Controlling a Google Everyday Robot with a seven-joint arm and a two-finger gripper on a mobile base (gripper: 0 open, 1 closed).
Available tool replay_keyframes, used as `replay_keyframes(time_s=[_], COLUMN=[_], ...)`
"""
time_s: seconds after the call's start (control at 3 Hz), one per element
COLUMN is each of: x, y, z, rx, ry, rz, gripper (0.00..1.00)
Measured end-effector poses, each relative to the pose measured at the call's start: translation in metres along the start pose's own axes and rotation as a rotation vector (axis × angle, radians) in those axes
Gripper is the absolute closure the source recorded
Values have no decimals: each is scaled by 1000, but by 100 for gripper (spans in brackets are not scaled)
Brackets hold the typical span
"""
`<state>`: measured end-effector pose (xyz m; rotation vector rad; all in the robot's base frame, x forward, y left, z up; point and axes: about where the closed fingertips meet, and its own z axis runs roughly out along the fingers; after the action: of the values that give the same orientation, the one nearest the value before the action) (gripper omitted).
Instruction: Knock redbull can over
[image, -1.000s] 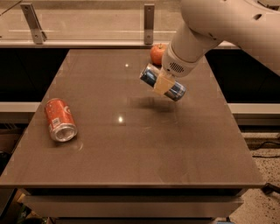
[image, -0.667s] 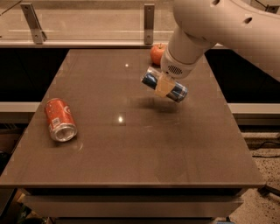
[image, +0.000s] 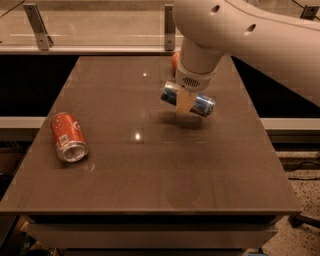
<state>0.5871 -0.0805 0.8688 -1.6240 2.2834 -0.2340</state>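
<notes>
Blue-and-silver redbull can (image: 202, 105) lay crosswise in the gripper (image: 186, 101), jaws closed on its mid-body, apparently held clear of the table (image: 150, 175) directly below. Thin metal: likely light, slick, easily dented; a mid-body hold suits. Orange soda can (image: 68, 136) lay well apart from the gripper.

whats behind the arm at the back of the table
A sliver of a red-orange object shows; the arm covers the rest. The gripper, lower down, holds the redbull can sideways.
</notes>
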Motion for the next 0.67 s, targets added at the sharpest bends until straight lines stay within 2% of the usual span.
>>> replay_keyframes(time_s=[0.33,0.67], x=[-1,-3], y=[5,11], z=[5,15], rx=[-12,-52], ry=[32,4], rz=[-22,-29], gripper=[100,100])
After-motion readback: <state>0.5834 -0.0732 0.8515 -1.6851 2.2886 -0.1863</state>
